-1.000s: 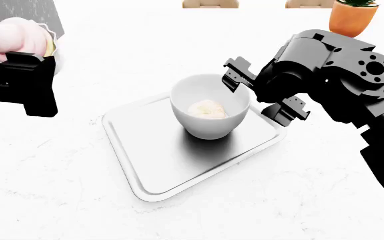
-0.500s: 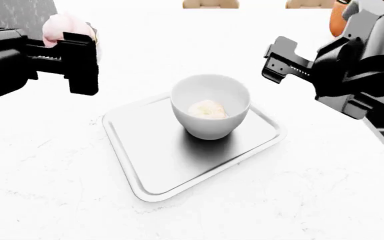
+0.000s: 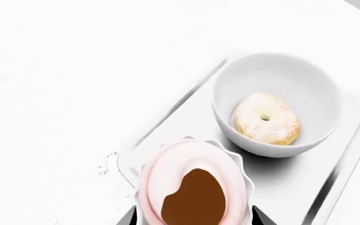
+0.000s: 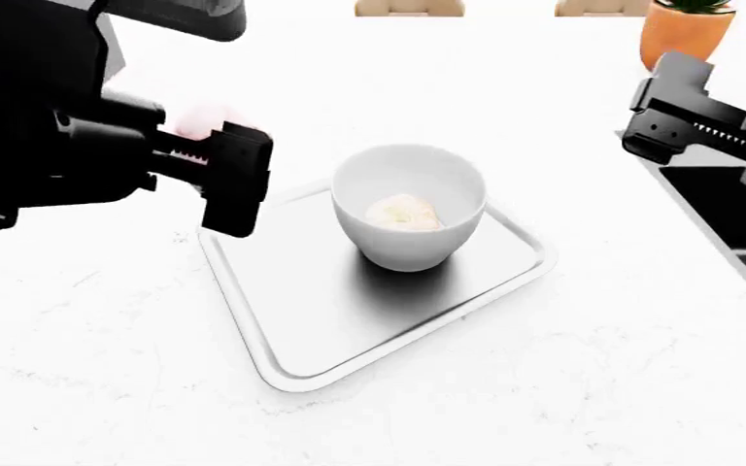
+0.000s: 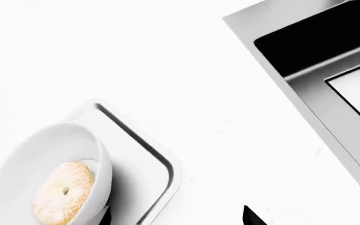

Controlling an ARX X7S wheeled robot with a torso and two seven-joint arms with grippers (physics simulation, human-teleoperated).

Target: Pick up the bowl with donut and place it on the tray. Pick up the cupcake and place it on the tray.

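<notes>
one thing left: the cupcake point(image 3: 196, 187) is held in the left end effector point(image 3: 192, 218), above the near-left part of the tray point(image 3: 330, 187).
bowl: the bowl point(image 4: 408, 205) sits on the tray with the donut point(image 4: 403, 212) inside — that half looks done.
step: lower the cupcake straight down onto bare steel beside the bowl, clear of the rim and the bowl wall, then release.
right end effector: the right end effector point(image 4: 664, 107) is off over the counter point(image 4: 114, 369) by the sink point(image 4: 736, 218) — its opening cannot be told.
surfaces: glossy white bowl, sugar-dusted ring, soft pink swirl in a fluted liner, slick low-rimmed tray.
</notes>
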